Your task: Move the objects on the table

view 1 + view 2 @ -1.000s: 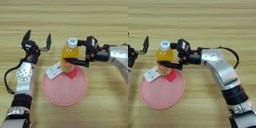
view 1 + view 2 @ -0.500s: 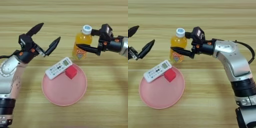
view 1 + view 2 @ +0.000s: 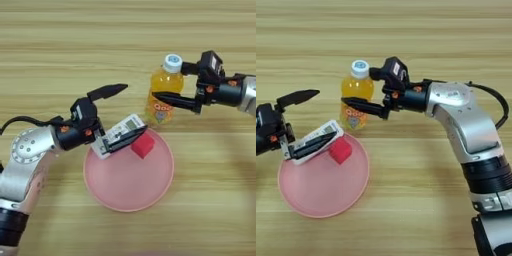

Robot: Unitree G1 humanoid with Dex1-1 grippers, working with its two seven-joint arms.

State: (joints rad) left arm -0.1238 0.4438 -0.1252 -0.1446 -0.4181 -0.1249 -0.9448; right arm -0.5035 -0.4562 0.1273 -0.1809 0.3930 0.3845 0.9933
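The orange-drink bottle (image 3: 161, 109) with its white cap is held upright in the air just beyond the pink plate's far rim. My right gripper (image 3: 167, 80) is shut on it from the right, one black finger across its front and the other behind its neck. The white remote control (image 3: 116, 136) lies tilted over the plate's far-left rim. My left gripper (image 3: 134, 110) is open high above the remote. Its lower finger hovers well above the remote and its upper finger is raised higher still.
The round pink plate (image 3: 125, 192) sits on the wooden table (image 3: 60, 40) near the middle. A small red cube (image 3: 143, 145) lies in the plate next to the remote's right end. My left arm comes in from the lower left.
My right gripper carried the bottle right, off the remote and plate. My left gripper swung in from the left to above the remote, staying open.
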